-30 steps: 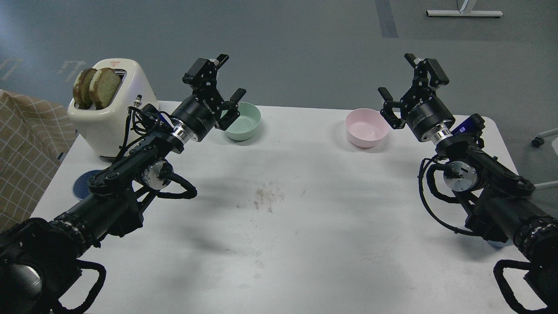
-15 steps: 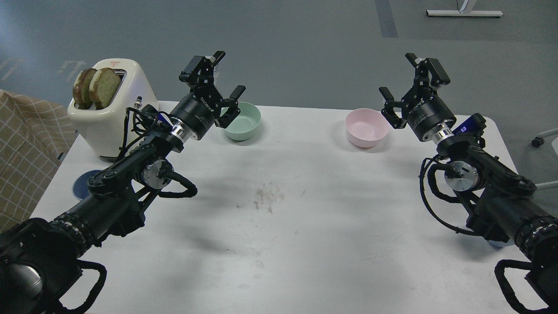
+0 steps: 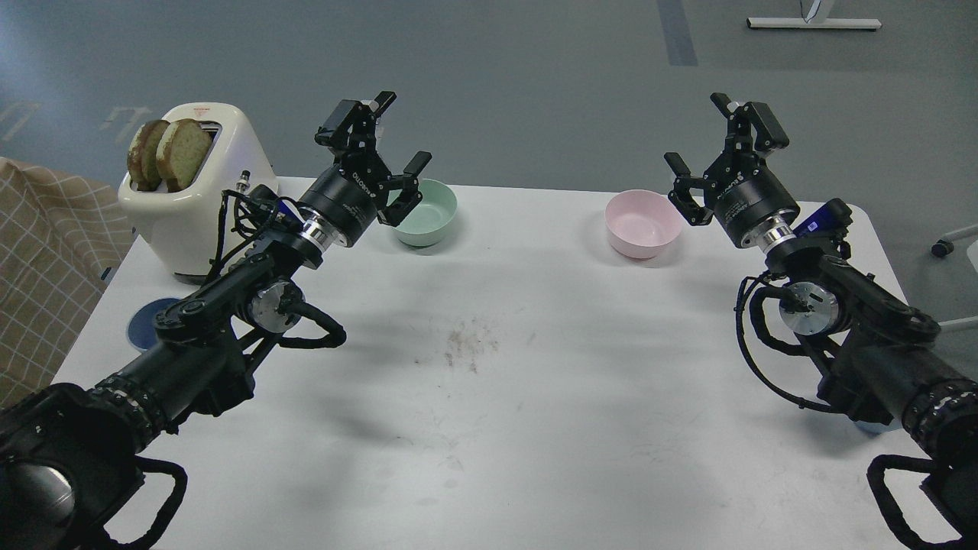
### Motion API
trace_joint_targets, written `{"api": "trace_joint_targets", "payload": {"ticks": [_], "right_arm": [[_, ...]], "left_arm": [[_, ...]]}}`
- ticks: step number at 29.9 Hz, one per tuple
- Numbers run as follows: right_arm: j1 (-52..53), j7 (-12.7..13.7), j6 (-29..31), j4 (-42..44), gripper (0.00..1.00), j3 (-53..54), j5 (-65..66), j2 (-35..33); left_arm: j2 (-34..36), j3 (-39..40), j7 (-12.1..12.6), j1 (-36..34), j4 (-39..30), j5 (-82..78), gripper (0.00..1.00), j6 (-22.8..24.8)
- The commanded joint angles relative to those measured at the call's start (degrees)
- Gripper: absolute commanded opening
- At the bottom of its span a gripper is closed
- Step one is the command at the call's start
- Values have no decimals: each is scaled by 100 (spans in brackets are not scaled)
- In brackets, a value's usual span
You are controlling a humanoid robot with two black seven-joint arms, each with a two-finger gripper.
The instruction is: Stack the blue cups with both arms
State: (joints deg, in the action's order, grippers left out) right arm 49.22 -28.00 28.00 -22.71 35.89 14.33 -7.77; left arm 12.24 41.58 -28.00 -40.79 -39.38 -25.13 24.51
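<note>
**Both arms raised and empty, cups barely in view**

The left gripper [image 3: 386, 149] hung above the table's far left with its fingers spread wide, holding nothing; the right gripper [image 3: 722, 145] mirrored it on the far right, likewise spread and empty; no cup was grasped, so the task seemed to be at its opening, before any reach. Of the blue cups, one showed only as a dark blue round [image 3: 144, 325] at the table's left edge, half hidden under the left arm; a sliver of paler blue [image 3: 871, 428] peeped from beneath the right arm, too little to be sure it was the other cup. The next move would likely call for each arm to draw back and down toward its own near side. The white table [image 3: 497, 428] was scuffed at the centre; a mint-green bowl [image 3: 428, 214], a pink bowl [image 3: 640, 223] and a toaster [image 3: 191, 191] with bread stood along the far side; grey floor lay beyond
</note>
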Motion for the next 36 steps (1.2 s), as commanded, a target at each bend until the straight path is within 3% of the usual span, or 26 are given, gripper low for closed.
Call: {"api": "trace_joint_targets", "payload": {"ticks": [1, 36], "right_arm": [[0, 0, 0, 12, 100, 6, 0, 3], [167, 0, 0, 153, 100, -3, 9, -93]], "left_arm": [[7, -1, 0, 1, -34, -1, 98, 1], [129, -27, 0, -52, -298, -80, 98, -43]]}}
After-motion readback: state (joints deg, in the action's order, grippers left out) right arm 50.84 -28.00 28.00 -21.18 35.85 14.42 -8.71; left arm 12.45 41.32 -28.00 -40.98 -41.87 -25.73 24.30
